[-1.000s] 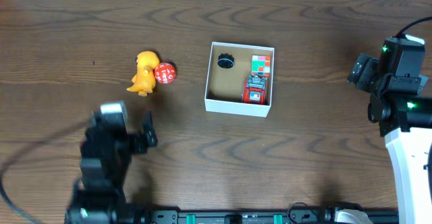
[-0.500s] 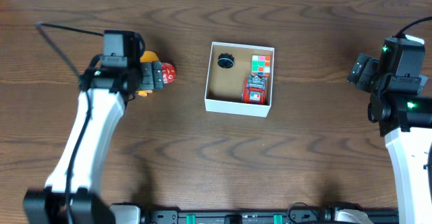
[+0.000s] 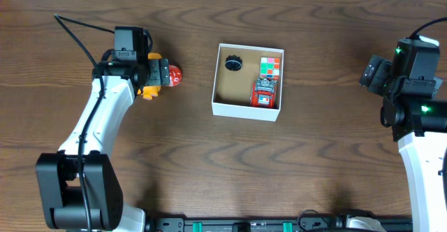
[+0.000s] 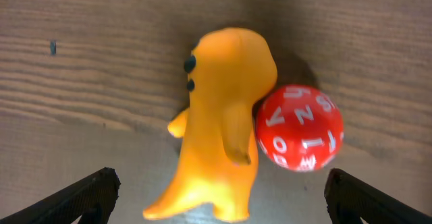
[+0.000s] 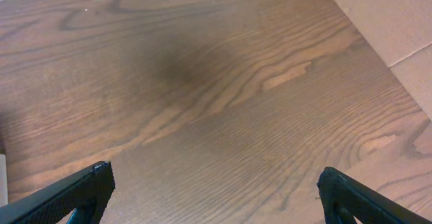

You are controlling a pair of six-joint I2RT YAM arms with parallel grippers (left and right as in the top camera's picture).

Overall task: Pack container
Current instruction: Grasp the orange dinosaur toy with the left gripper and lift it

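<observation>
The container point(image 3: 246, 110) is a square white box with a brown floor at the table's middle. It holds a black gear point(image 3: 233, 63), a colour cube point(image 3: 269, 66) and a red toy car point(image 3: 263, 93). An orange dinosaur figure point(image 3: 148, 88) point(image 4: 221, 123) lies left of the box, touching a red many-sided die point(image 3: 173, 76) point(image 4: 298, 127). My left gripper point(image 3: 155, 75) point(image 4: 219, 197) is open, its fingers spread wide on either side of the dinosaur's lower end. My right gripper point(image 3: 372, 73) point(image 5: 216, 190) is open and empty over bare wood at the far right.
The table's right edge and a pale floor point(image 5: 391, 15) show in the right wrist view. A black cable point(image 3: 73, 24) trails from the left arm at the back left.
My left arm has swung from the front left up to the dinosaur and die, and now sits right over them. The right arm has not moved.
</observation>
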